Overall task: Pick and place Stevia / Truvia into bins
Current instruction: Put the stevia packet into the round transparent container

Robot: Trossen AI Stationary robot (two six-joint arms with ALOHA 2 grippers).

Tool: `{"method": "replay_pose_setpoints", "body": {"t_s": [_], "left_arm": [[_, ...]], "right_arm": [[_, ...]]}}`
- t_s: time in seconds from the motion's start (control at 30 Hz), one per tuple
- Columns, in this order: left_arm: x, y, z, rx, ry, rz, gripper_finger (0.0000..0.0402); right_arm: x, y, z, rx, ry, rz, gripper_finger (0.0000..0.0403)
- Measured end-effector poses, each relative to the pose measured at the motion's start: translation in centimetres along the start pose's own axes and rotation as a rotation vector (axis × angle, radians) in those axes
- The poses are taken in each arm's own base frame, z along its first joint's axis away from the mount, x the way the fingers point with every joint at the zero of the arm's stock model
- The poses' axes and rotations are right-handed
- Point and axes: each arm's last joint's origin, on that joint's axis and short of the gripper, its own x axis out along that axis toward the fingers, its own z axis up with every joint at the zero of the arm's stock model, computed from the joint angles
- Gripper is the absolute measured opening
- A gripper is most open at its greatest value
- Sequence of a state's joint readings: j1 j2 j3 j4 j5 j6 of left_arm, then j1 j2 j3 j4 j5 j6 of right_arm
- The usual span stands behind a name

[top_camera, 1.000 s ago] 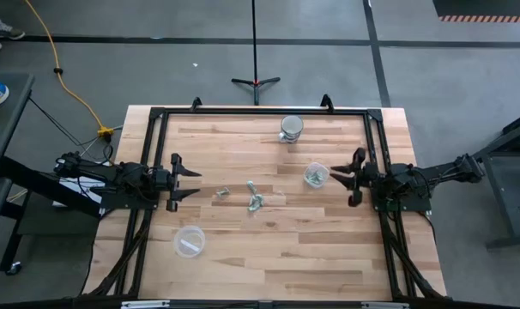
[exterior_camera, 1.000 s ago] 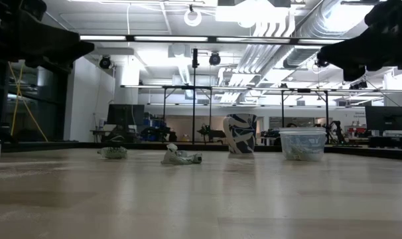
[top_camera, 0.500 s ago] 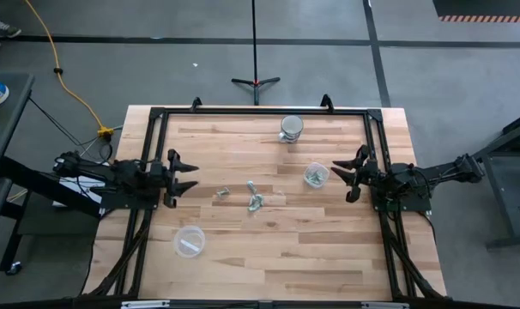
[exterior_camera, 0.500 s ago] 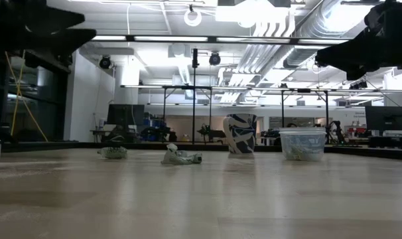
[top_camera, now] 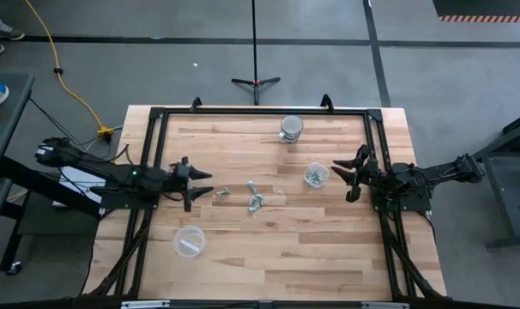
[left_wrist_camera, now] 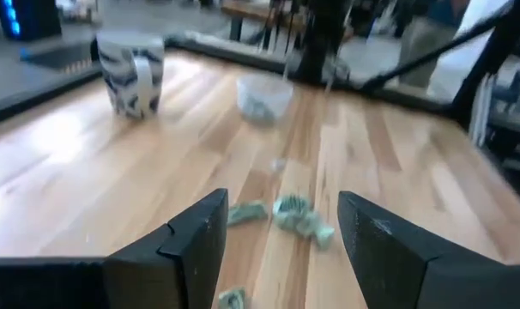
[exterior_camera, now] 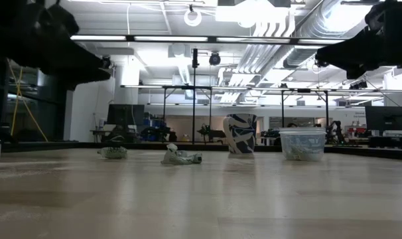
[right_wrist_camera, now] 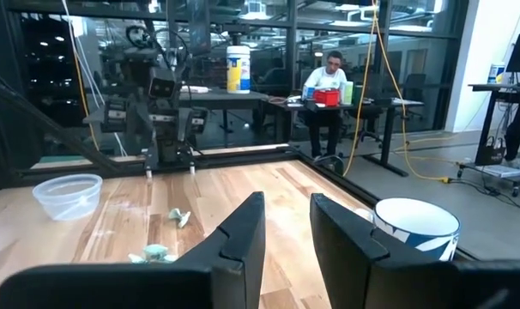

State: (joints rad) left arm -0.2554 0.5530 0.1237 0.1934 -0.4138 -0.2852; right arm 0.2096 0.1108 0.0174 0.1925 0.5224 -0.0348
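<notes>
Several small pale green and white packets lie loose mid-table: one (top_camera: 221, 193) nearest my left gripper, a crumpled cluster (top_camera: 255, 201) and a piece (top_camera: 250, 185) beyond it. In the left wrist view they show as packets (left_wrist_camera: 294, 215). One clear cup (top_camera: 316, 175) holds packets and stands just left of my right gripper (top_camera: 346, 179), which is open. A second clear cup (top_camera: 190, 241) stands near the front left, empty. My left gripper (top_camera: 198, 183) is open, hovering just left of the nearest packet; its fingers (left_wrist_camera: 200, 240) frame the cluster.
A grey patterned mug (top_camera: 291, 128) stands near the far edge, seen also as the mug (exterior_camera: 240, 143) in the low view. A black frame rail (top_camera: 260, 111) runs round the tabletop. Bare wood lies across the near half. A seated person (right_wrist_camera: 329, 73) shows beyond the table.
My left gripper drew back slightly toward the table's left edge, then reached out toward the table's right, nearing the nearest packet, and shows lower in the low view. The packets and cups stayed where they were.
</notes>
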Motion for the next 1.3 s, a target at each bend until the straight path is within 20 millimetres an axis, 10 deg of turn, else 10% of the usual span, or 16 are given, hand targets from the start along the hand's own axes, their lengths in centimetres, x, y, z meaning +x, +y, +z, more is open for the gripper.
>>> {"method": "replay_pose_setpoints", "body": {"t_s": [0.67,1.3], "left_arm": [[8.1,-3.6,0.3,0.152,0.354,0.174,0.0255],[9.7,-2.1,-0.8,0.014,0.608,0.270,0.0333]], "right_arm": [[0.0,0.1,-0.4,-0.040,0.038,0.022,0.0087],[-0.1,0.1,-1.2,-0.078,0.111,0.031,0.0087]]}}
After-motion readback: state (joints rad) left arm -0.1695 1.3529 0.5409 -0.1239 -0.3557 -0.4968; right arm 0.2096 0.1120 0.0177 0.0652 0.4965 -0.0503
